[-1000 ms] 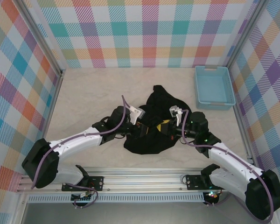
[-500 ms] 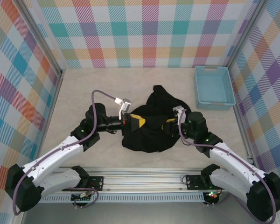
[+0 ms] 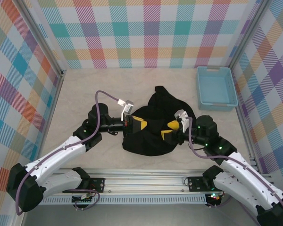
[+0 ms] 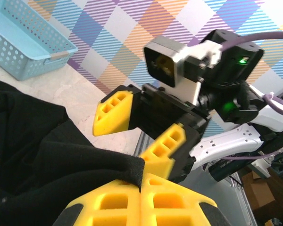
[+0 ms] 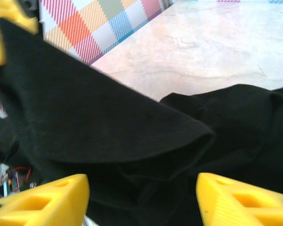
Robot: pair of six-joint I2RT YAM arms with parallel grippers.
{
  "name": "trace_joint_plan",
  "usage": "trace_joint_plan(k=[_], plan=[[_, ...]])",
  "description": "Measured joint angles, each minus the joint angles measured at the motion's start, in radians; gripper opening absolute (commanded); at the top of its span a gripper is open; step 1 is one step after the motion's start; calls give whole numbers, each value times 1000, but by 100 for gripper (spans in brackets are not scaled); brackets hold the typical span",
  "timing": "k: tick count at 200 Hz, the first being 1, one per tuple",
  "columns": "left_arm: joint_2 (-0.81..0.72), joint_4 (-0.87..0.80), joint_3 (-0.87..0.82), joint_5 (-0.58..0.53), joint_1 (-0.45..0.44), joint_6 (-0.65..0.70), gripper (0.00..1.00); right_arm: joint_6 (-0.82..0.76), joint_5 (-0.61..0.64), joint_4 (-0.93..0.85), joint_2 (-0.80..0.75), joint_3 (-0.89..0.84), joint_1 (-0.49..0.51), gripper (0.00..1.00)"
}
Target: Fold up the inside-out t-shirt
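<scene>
Black t-shirt (image 3: 150, 141), crumpled in a loose heap at the middle of the pale marble-patterned table (image 3: 85, 89), with your two grippers facing each other across it. Your left gripper (image 3: 137, 124) is at the heap's left side and your right gripper (image 3: 170, 131) is at its right side; both hover over the cloth, near each other but apart.

In your left wrist view, the left gripper's (image 4: 141, 186) yellow foam pads are pressed flat together, and a raised edge of the t-shirt (image 4: 42, 155) is pinched in the seam between them. Straight ahead in that view is the right gripper (image 4: 132, 134), with its two yellow fingers spread and nothing between them.

In your right wrist view, the right gripper's (image 5: 144, 202) fingers (image 5: 42, 200) stand wide apart at the bottom corners. A lifted flap of the t-shirt (image 5: 108, 127) stretches across the frame above them, rising toward the upper left, with more folds lying on the table behind it. You cannot tell whether the fingers touch the cloth.

A light-blue plastic basket (image 3: 217, 102) sits at the table's far right corner, well apart from the shirt. Plaid walls (image 3: 151, 33) enclose the table.
</scene>
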Motion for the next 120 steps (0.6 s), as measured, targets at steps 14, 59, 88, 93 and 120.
trace_joint_plan(k=[14,59,88,93,120], plan=[[3,-10,0,-1,2,1,0,-47,53,-15,2,8,65,70],[3,-28,1,-3,3,9,0,-184,212,-19,100,82,184,66],[3,-35,1,-3,3,16,0,-245,256,3,178,116,191,52],[3,-36,1,-3,3,17,0,-253,260,7,190,122,193,49],[3,-49,1,-6,3,21,0,-283,269,37,220,128,194,28]])
